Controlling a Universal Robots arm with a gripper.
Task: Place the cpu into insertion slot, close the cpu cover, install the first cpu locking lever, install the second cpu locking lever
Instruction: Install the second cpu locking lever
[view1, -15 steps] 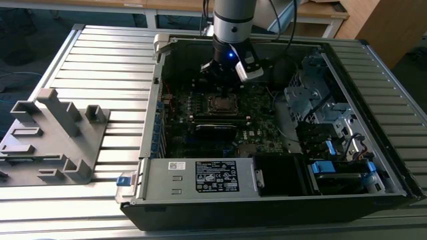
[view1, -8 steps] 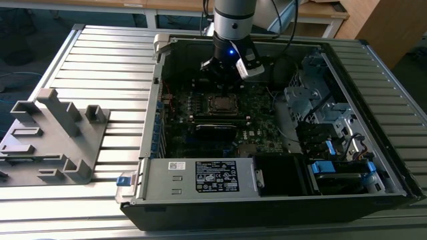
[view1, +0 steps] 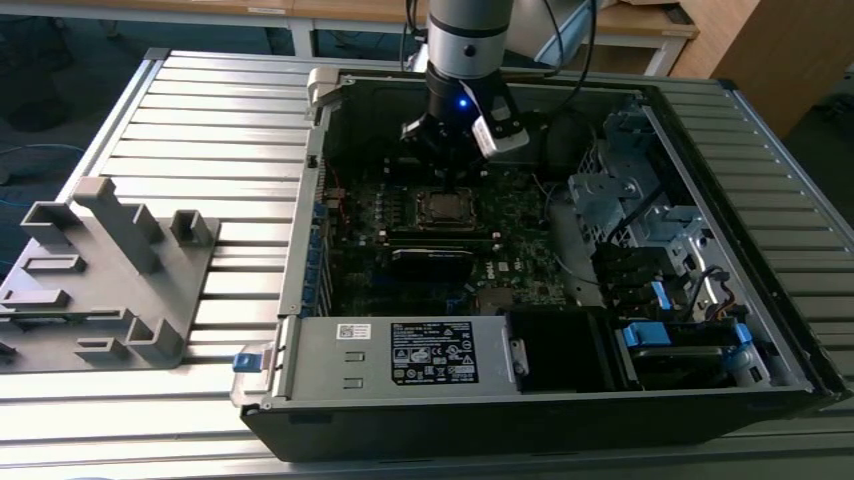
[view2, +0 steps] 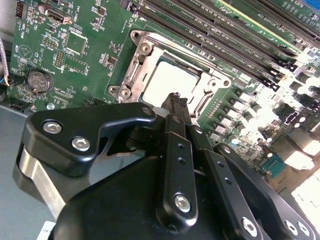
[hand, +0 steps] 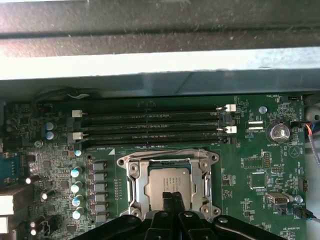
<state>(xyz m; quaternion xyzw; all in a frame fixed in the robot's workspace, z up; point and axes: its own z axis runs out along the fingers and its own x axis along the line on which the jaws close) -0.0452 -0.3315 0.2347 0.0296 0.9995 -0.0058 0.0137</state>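
The cpu (hand: 167, 181) lies flat in the insertion slot (view1: 445, 207) on the green motherboard, its dull silver top (view2: 167, 80) showing. The silver cpu cover (hand: 131, 170) lies flat around it like a frame, and its corner (view2: 142, 50) is seen in the second wrist view. My gripper (hand: 172, 198) hangs just over the slot's edge, with its black fingers pressed together and nothing between them. Its tips (view2: 177, 98) overlap the edge of the chip in both wrist views. In the exterior view the gripper (view1: 454, 172) stands inside the open computer case, right above the slot.
Long black memory slots (hand: 150, 125) run beside the socket, and a coin battery (hand: 278, 132) sits on the board. The case wall (hand: 160, 65) is close behind. A power supply (view1: 400, 350), drive cage (view1: 627, 190) and cables crowd the case. A grey fixture (view1: 107, 270) stands on the table.
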